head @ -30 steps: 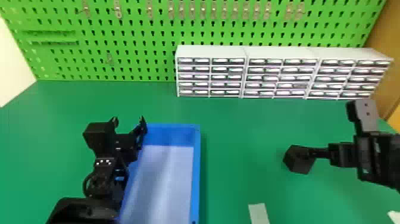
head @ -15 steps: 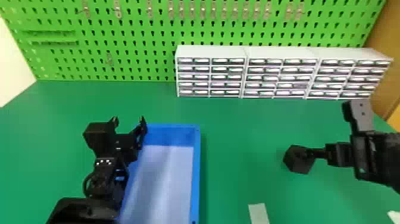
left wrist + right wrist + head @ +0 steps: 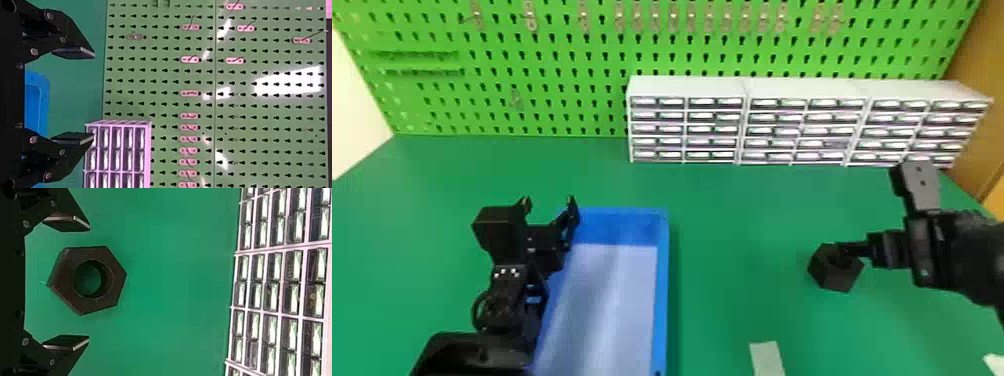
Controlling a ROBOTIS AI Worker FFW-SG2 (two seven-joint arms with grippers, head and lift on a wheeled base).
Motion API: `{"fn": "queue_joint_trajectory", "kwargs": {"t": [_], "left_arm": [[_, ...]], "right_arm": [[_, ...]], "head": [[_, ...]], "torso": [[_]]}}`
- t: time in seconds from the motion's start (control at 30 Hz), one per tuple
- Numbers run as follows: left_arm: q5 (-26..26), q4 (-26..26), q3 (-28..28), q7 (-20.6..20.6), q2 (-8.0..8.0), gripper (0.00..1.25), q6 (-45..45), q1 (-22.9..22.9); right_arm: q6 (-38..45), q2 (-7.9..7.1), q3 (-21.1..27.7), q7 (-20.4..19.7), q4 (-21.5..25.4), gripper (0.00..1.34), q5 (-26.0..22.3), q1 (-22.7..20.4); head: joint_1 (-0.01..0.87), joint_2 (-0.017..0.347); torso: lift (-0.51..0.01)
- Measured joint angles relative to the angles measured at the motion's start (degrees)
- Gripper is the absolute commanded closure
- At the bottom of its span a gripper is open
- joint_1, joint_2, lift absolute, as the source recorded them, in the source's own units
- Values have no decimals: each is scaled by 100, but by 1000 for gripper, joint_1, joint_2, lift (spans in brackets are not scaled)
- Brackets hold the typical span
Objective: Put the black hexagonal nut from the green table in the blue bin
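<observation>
Room to pass lies right of the blue bin (image 3: 660, 300), while the left gripper (image 3: 549, 201) blocks its far left corner.

Left arm (image 3: 507, 305), lower left of head view, is showing black: boxy block (image 3: 499, 227), white dots (image 3: 503, 271), looped cable (image 3: 475, 307), rounded cover (image 3: 474, 352). Right arm (image 3: 959, 250), right edge, is matching in black, its plate (image 3: 922, 192) carrying two small dark spots. Wrist views are showing tapered black fingers (image 3: 64, 358), flat pads (image 3: 66, 342), round metallic screws (image 3: 49, 15).
</observation>
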State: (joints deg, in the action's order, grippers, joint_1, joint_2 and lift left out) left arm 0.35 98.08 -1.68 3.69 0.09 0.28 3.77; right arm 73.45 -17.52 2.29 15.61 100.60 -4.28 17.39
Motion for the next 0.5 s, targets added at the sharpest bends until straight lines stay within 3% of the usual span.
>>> {"fn": "queue_joint_trajectory", "kwargs": {"t": [0.2,0.5], "left_arm": [[0,0,1,0,0,510,1,1],[0,0,1,0,0,510,0,1]], "right_arm": [[-32,-21,-120,360,-344,279,293,257],[-149,40,-260,1115,-1068,277,1154,684]], "head": [[657,57],[657,57]], "torso": [[-95],[-95]]}}
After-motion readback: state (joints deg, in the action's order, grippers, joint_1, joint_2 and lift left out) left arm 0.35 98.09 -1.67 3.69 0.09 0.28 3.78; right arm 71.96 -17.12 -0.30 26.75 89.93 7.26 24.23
